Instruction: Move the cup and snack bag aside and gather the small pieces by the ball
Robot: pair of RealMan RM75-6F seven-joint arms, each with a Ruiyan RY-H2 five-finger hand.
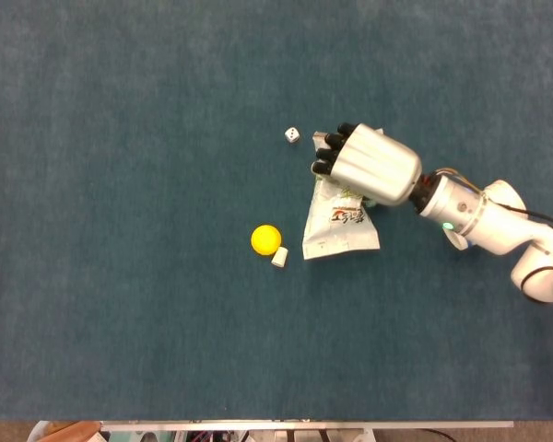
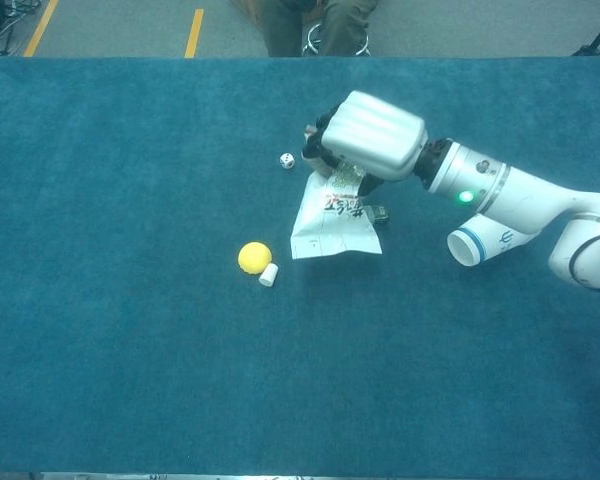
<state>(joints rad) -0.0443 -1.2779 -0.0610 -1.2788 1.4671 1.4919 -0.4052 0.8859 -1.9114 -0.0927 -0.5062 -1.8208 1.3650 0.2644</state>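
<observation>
Cup [image 2: 477,244] shows beneath the chest view's arm and partly around the head view's.

You're working over a desk [image 1: 120,230] covered in matt, napped teal cloth that looks like short carpet. Your right hand [image 1: 369,166] has a smooth, ribbed silver shell with a satin sheen and dark matt fingertips [image 1: 324,155]. The snack bag [image 1: 339,224] is crinkled white film, lightly glossy. The ball [image 1: 265,238] looks like smooth matt yellow plastic, and the cup [image 2: 480,243] like white paper.
</observation>
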